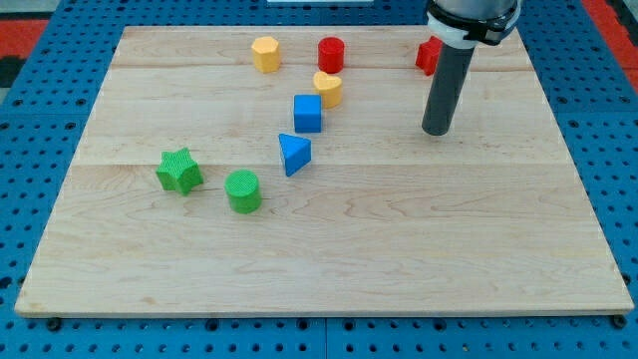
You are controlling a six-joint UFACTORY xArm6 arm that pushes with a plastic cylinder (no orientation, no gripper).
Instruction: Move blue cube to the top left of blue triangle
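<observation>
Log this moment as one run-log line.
my tip: right of blue cube, apart | blue cube: just above-right of blue triangle | yellow heart: touching cube's upper right | goal: not met

The counter (329, 249) is pale wood, matt, with fine grain and plank seams. The blue cube (308, 113), blue triangle (294, 154), green star (179, 171) and green cylinder (243, 190) look like matt plastic with smooth faces. The rod above my tip (436, 131) is dark, smooth and slightly glossy.
</observation>
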